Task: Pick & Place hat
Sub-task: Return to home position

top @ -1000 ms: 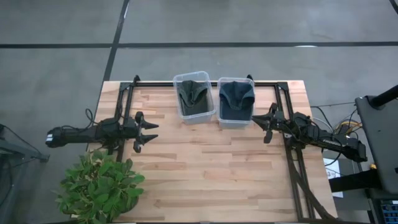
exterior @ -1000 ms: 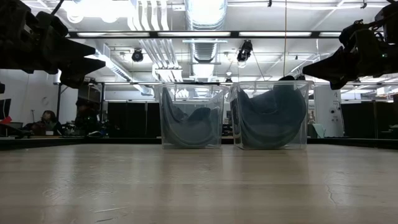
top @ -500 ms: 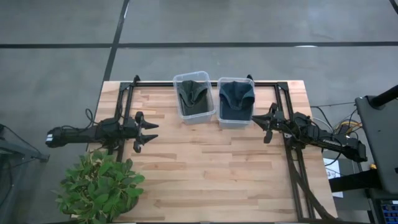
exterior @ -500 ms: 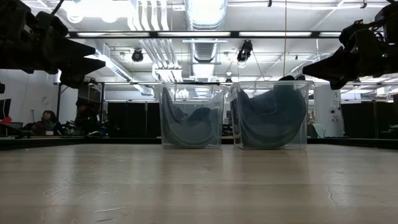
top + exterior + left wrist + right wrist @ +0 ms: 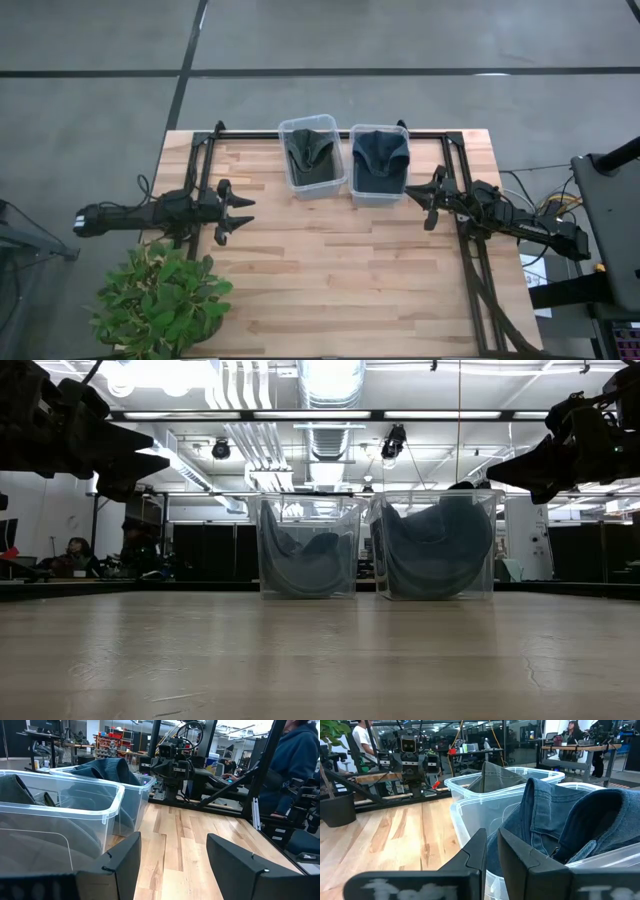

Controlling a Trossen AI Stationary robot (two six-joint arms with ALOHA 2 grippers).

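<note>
Two clear plastic bins stand side by side at the far middle of the table. The left bin [image 5: 313,152] holds a dark grey hat [image 5: 312,150], crumpled inside it. The right bin [image 5: 379,163] holds a blue denim hat [image 5: 570,820] that rises above its rim. My left gripper [image 5: 245,213] hovers level at the table's left, open and holding nothing, pointing toward the right; its fingers [image 5: 125,862] stand wide apart. My right gripper [image 5: 428,197] hovers level beside the right bin's right wall, shut and holding nothing [image 5: 492,855].
A potted green plant [image 5: 160,300] stands at the near left corner, just in front of my left arm. Dark frame rails [image 5: 470,270] run along the table's left, right and far sides. Bare wood [image 5: 340,270] fills the middle and near part.
</note>
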